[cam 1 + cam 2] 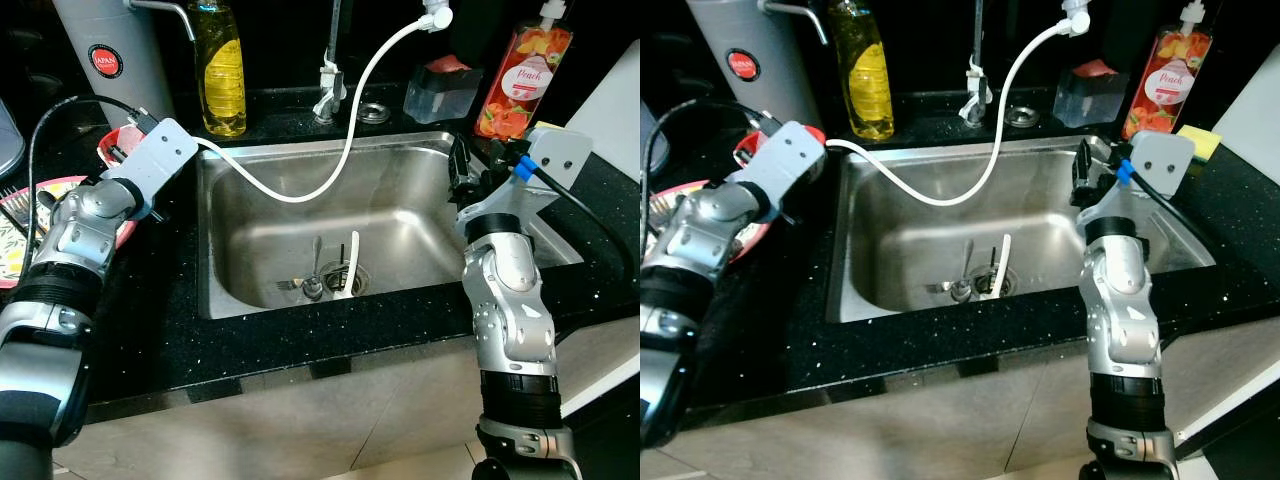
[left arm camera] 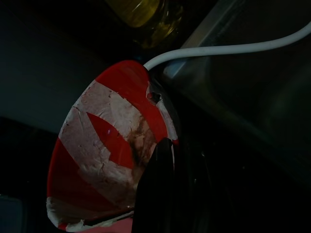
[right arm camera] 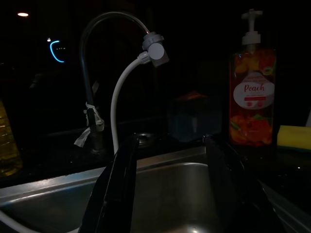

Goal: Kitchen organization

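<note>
Your left tool (image 2: pixel 163 194) is at the red-and-white bowl (image 2: pixel 109 160) on the surface left of the sink (image 1: pixel 420 215); grip state unclear. Right tool (image 3: pixel 170 194) hangs released over the sink's right side. Confirm rim hold before lifting; avoid the white hose (image 1: pixel 340 150).

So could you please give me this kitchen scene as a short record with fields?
Sink: steel basin, cutlery lying at the drain
Hose: white hose running from the tap down across the basin to its left rim
Left pincer: at the red and white bowl on the counter left of the sink; grip unclear
Right pincer: open, empty, over the sink's right rim
Back counter: yellow oil bottle, peach soap dispenser
</note>
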Robot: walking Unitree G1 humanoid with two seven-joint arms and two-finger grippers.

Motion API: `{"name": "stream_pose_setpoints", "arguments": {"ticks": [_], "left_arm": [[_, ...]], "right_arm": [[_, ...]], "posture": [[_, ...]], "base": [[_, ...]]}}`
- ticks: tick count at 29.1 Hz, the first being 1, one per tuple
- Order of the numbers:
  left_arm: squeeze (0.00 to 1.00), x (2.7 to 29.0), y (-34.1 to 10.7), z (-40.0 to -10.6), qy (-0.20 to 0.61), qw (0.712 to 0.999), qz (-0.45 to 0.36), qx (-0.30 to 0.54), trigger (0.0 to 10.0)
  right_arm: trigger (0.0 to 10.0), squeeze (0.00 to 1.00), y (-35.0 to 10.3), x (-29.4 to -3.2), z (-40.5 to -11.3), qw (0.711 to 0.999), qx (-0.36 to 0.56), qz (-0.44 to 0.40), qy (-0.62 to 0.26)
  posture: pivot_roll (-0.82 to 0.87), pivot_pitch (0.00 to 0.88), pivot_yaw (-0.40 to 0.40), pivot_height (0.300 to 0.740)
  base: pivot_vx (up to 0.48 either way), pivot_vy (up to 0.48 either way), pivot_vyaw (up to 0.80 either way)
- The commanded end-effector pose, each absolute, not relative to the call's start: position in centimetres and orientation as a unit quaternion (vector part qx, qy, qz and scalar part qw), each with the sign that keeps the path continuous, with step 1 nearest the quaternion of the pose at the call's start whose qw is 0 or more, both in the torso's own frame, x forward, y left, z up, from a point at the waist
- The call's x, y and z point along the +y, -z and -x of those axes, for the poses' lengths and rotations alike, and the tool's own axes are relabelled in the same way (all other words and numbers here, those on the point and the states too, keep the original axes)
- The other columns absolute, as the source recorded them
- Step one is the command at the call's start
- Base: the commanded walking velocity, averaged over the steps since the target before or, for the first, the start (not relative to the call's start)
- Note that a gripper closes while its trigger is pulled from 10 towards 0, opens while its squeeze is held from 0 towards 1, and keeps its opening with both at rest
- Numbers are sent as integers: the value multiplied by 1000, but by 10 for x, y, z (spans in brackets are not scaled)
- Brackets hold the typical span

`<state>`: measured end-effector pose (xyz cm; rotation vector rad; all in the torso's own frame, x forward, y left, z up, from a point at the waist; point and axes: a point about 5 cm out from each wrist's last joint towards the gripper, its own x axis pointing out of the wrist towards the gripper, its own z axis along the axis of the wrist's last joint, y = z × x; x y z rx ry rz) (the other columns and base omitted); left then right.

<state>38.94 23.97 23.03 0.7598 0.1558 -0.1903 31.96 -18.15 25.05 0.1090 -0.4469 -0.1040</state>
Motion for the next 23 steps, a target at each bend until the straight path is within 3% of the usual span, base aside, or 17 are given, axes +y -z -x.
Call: {"name": "stream_pose_setpoints", "arguments": {"ticks": [1,12,13,18,23], "left_arm": [[0,237,-226,-389,95,926,-358,77,0],[0,233,-233,-388,95,927,-361,46,0],[0,228,-240,-389,96,923,-371,21,9922],[0,215,-251,-387,118,917,-381,-18,10000],[0,184,-273,-376,185,894,-398,-95,10000]], "right_arm": [[10000,0,-251,-185,-318,972,-220,-51,58],[10000,0,-252,-185,-318,972,-220,-51,60],[10000,0,-252,-185,-319,972,-220,-51,60],[10000,0,-252,-185,-319,972,-221,-51,60],[10000,0,-252,-185,-318,972,-222,-52,62]], "posture": [[73,0,-28,740],[71,0,-26,740],[69,0,-25,740],[69,0,-24,740],[68,0,-20,740]], "base": [[0,0,0],[0,0,0],[0,0,0],[0,0,0],[0,0,0]]}}
